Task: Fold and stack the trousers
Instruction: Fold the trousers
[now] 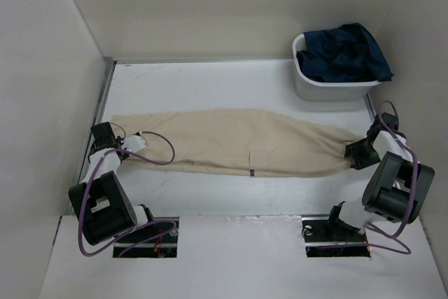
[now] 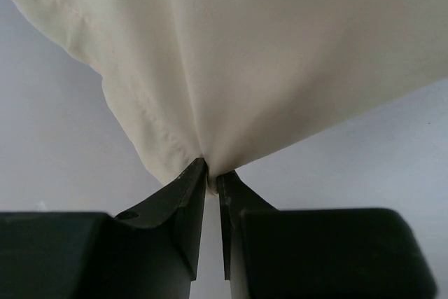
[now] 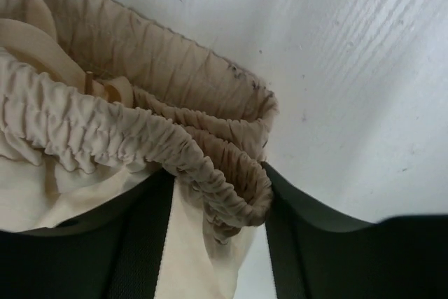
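The trousers [image 1: 238,148] are lying flat and stretched lengthwise on the table [image 1: 210,82], just in front of the bin [image 1: 329,92] and running well away from it to the left. A dark tag [image 1: 250,172] is showing on the seam facing away from the bin. The left arm is crouching low at the end farthest from the bin, wrist bent inward. The left gripper [image 2: 212,169] is pinching the hem, jaws nearly together. The right arm is folding at the elbow just in front of the bin. The right gripper [image 3: 218,173] is pointing almost straight down, jaws half wide around the gathered waistband. Whether it is clamping, I cannot tell.
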`<action>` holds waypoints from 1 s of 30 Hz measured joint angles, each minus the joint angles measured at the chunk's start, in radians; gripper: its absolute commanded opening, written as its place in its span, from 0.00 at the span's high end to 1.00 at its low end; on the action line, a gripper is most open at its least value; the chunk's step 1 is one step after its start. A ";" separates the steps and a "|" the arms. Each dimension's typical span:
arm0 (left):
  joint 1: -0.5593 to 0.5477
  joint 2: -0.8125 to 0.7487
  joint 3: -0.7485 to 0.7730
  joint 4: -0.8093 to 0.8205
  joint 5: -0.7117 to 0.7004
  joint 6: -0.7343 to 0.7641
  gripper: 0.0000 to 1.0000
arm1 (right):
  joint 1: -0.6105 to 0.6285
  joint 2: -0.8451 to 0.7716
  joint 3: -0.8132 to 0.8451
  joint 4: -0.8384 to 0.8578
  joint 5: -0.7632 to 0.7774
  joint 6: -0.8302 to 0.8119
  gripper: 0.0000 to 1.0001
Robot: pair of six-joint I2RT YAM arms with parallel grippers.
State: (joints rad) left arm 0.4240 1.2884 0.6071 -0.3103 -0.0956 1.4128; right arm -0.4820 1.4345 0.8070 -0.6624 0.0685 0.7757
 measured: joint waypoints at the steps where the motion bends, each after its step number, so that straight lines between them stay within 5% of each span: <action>1: 0.002 0.001 0.000 0.000 0.000 0.001 0.88 | 0.000 0.000 0.002 0.005 0.003 -0.003 0.54; 9: 0.001 -0.013 0.024 -0.031 -0.001 0.006 0.57 | 0.002 0.001 0.003 0.080 0.006 -0.025 0.98; 21: 0.032 -0.193 0.370 -0.339 0.227 -0.088 0.35 | -0.042 -0.136 -0.037 0.160 0.043 -0.110 1.00; 30: -0.032 0.126 0.385 -0.243 0.186 -0.389 0.35 | 0.006 -0.307 0.029 0.169 0.159 -0.294 1.00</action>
State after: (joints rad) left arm 0.3920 1.4147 0.9920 -0.5537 0.0906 1.0233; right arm -0.4755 1.1275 0.8356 -0.4931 0.2276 0.4812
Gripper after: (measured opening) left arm 0.654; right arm 0.086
